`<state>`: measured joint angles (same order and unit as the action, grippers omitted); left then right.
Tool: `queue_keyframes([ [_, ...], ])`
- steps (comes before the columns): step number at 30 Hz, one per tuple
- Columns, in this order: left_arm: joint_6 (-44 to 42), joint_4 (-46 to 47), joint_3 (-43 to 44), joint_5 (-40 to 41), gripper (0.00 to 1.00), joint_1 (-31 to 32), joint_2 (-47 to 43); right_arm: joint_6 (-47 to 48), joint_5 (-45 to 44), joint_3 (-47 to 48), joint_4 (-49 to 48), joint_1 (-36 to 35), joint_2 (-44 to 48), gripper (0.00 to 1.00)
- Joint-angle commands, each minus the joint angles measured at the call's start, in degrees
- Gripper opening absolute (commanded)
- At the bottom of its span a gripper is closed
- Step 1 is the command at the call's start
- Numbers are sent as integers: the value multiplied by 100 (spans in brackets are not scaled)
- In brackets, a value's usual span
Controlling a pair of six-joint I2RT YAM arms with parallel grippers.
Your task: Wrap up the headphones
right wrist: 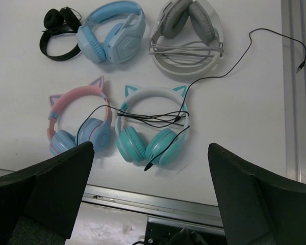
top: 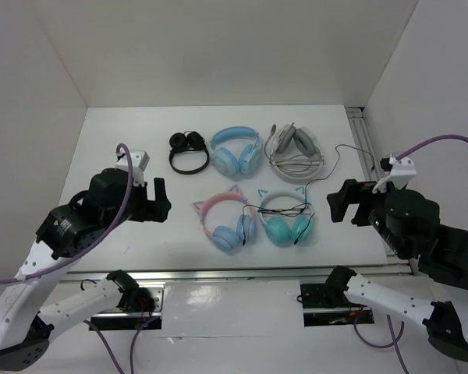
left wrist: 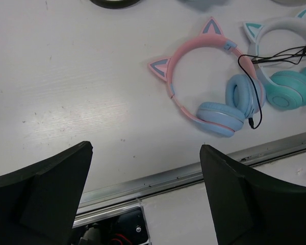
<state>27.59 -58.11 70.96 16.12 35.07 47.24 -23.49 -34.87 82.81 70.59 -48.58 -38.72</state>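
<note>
The headphones (top: 225,220) with a pink cat-ear headband and light blue ear cups lie flat at the front middle of the table. They also show in the left wrist view (left wrist: 217,115) and the right wrist view (right wrist: 74,98). Their thin black cable (right wrist: 153,118) lies loose across the teal pair beside them. My left gripper (top: 162,199) is open and empty, to the left of the headphones and above the table (left wrist: 145,147). My right gripper (top: 339,202) is open and empty, to the right of the teal pair (right wrist: 150,146).
A teal cat-ear pair (top: 285,220) lies right of the pink one. Behind are a small black pair (top: 187,152), a plain light blue pair (top: 236,149) and a white-grey pair (top: 296,148). A cable end trails to the right rail (top: 365,140). A metal rail (top: 234,271) edges the front.
</note>
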Motion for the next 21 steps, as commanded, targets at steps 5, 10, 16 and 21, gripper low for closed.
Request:
queue_keyframes([
  [5, -464, 835, -407, -644, 100, 17, -145, 142, 419, -229, -256, 41, 215, 100],
  [10, -869, 1599, -741, -1627, 100, 17, 521, 142, 1060, -721, -817, 41, 444, 100],
  [16, -1686, 2567, -567, -2350, 100, 79, 1690, 204, 2053, -1197, -1354, 216, 497, 100],
  [21, -2354, 2672, -144, -2087, 100, 79, 3085, 309, 2651, -1477, -1574, 428, 619, 100],
])
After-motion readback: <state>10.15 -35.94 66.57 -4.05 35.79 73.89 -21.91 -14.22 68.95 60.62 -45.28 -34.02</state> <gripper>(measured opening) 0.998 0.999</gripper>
